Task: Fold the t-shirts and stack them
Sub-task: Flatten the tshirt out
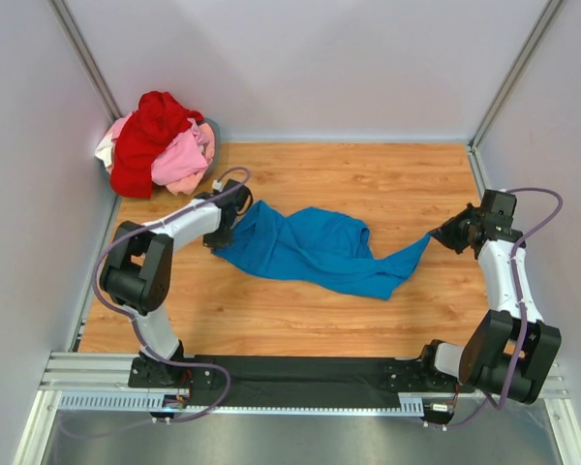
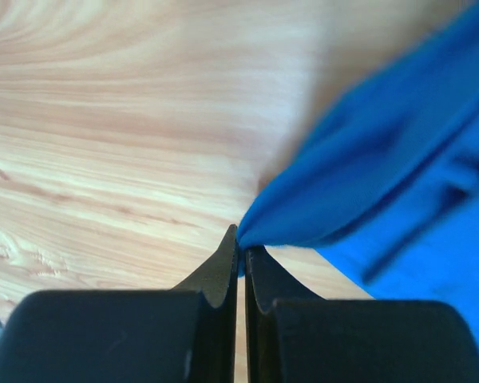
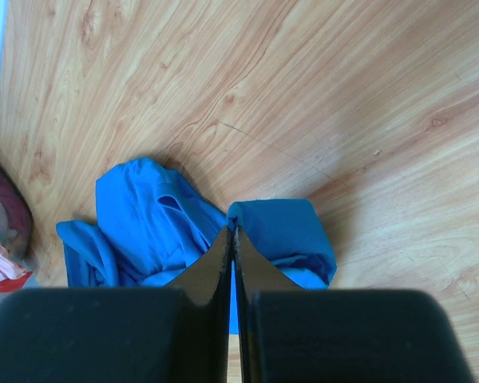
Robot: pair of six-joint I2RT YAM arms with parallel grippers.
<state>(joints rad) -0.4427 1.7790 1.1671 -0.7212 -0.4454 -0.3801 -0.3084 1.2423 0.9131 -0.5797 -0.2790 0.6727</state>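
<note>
A bright blue t-shirt lies stretched and rumpled across the middle of the wooden table. My left gripper is shut on its left end; the wrist view shows blue cloth pinched at the fingertips. My right gripper is shut on its right end, with a blue fold caught between the tips. A red t-shirt, a light pink one and a bit of a whitish one lie heaped in the far left corner.
White walls enclose the table on the left, back and right. A black strip and a metal rail run along the near edge by the arm bases.
</note>
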